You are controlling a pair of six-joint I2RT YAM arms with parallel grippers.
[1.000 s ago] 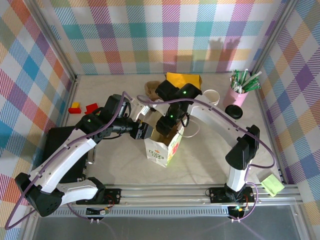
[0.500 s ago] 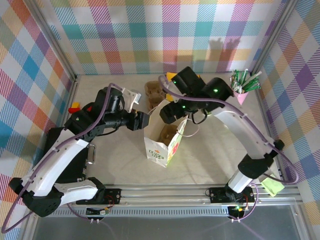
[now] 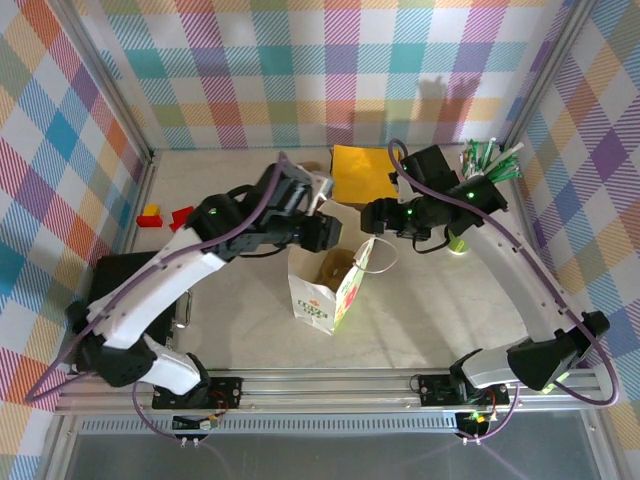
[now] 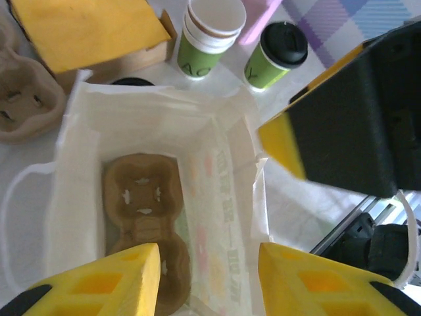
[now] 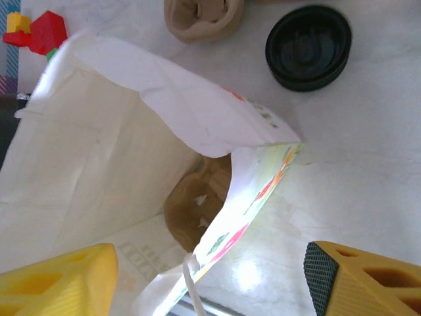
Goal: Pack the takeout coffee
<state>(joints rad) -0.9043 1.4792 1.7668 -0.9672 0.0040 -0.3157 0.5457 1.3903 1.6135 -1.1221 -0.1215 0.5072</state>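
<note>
Blocking the back right corner in the top view, the right arm hides the cups standing there. A green sliver beside it could belong to either green cup; I cannot tell which.

From the left wrist the takeout coffee [image 4: 279, 56] is plain. It stands upright on the table [image 5: 368, 164], long axis vertical and black lid uppermost, beyond the far rim of the paper bag [image 4: 164, 125]. It is just beside a stack of lidless cups [image 4: 207, 33]. The pink cup [image 4: 260, 10] behind them is cut off by the frame's top edge. A loose black lid [image 5: 308, 47] lies on the table near the bag. A brown cup carrier [image 4: 145, 210] lies on the bag's floor, its near end hidden by a yellow finger.

The left gripper [image 4: 207, 276] hangs over the bag's mouth, its fingers apart with nothing between them. The right gripper [image 5: 212, 263] is spread wide above the bag's edge and holds nothing.
</note>
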